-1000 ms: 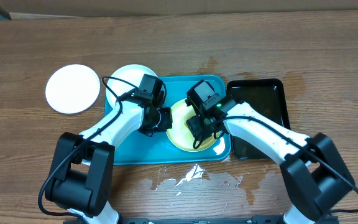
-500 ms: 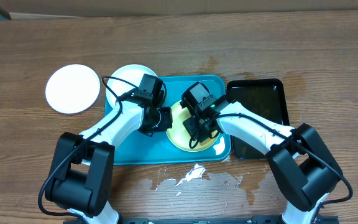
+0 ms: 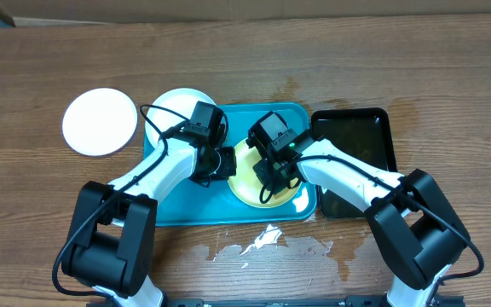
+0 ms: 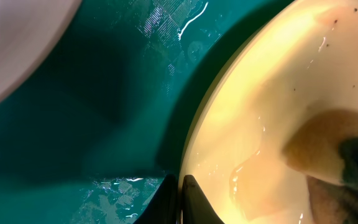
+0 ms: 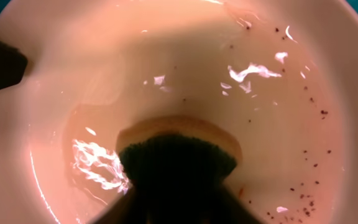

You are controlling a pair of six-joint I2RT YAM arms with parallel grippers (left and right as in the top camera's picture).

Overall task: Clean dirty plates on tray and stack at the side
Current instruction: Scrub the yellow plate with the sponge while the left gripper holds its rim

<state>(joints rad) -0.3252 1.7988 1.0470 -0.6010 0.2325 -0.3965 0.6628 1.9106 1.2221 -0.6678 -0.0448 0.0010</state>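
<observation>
The pale yellow-green plate (image 3: 247, 175) lies on the right half of the teal tray (image 3: 177, 205). My left gripper (image 3: 225, 163) is shut on its left rim; the left wrist view shows the fingertips (image 4: 180, 198) pinched on the rim of the plate (image 4: 272, 93). My right gripper (image 3: 273, 175) is shut on the sponge (image 5: 178, 152) and presses it onto the wet plate (image 5: 229, 50), which carries small brown specks. One white plate (image 3: 170, 109) sits at the tray's far left corner, half under my left arm. Another white plate (image 3: 100, 121) lies on the table to the left.
A black tray (image 3: 358, 149) lies right of the teal tray, touching it. A wet patch (image 3: 262, 240) shines on the wooden table in front of the tray. A dark stain marks the wood behind the tray.
My right gripper with the sponge has shifted slightly left across the yellow-green plate. My left gripper has held still on the rim.
</observation>
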